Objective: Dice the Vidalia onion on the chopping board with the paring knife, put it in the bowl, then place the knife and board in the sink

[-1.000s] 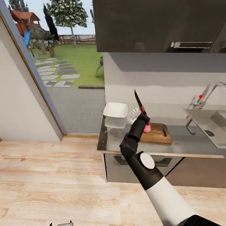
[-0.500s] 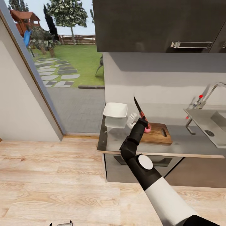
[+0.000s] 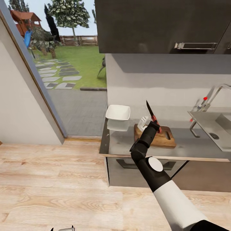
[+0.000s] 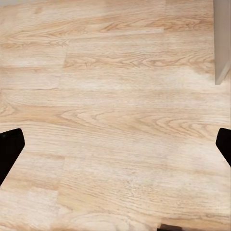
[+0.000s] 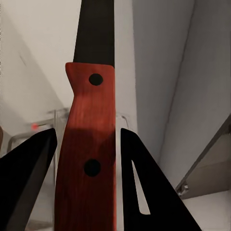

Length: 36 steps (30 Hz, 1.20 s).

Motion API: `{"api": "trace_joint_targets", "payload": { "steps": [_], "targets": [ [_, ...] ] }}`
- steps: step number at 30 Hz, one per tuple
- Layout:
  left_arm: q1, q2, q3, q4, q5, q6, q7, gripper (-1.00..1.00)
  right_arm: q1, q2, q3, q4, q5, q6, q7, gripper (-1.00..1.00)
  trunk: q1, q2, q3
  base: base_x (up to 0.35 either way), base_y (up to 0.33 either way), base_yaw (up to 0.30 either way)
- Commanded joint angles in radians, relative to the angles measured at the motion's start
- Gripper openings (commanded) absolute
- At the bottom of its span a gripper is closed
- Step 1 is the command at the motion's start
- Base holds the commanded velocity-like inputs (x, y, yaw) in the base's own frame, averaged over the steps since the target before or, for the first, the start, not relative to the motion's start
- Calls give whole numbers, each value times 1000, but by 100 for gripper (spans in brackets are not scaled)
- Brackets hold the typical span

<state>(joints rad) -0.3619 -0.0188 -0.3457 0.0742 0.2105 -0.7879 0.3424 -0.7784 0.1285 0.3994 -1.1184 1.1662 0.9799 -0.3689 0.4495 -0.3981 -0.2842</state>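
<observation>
Head view: your right gripper (image 3: 156, 124) is clenched on the knife (image 3: 152, 115), blade tip raised toward 11 o'clock, above the board (image 3: 165, 138) on the countertop (image 3: 117, 144). Bowl (image 3: 118, 112) sits at the board's 10 o'clock; sink (image 3: 211, 125) at its 3 o'clock. Your left gripper (image 4: 115, 149) hangs over floor (image 4: 115, 96), fingers spread, grasping nothing.

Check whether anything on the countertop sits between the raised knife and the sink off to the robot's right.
Nothing visible does. The right hand holds the paring knife above the chopping board; only bare countertop lies before the sink. The bowl sits opposite.
</observation>
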Motion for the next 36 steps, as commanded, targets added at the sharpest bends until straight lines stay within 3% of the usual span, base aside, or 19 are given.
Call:
{"api": "trace_joint_targets", "payload": {
  "steps": [1, 36],
  "targets": [
    [-2, -1, -9, 4, 6, -5, 3, 100, -1, -1, 2, 3, -5, 5, -7, -100, 1, -2, -2, -19, -14, 0],
    [-2, -3, -9, 4, 6, -4, 3, 100, -1, 12, 4, 128, -5, 3, -5, -100, 1, -2, -2, -54, -44, 0]
  ]
}}
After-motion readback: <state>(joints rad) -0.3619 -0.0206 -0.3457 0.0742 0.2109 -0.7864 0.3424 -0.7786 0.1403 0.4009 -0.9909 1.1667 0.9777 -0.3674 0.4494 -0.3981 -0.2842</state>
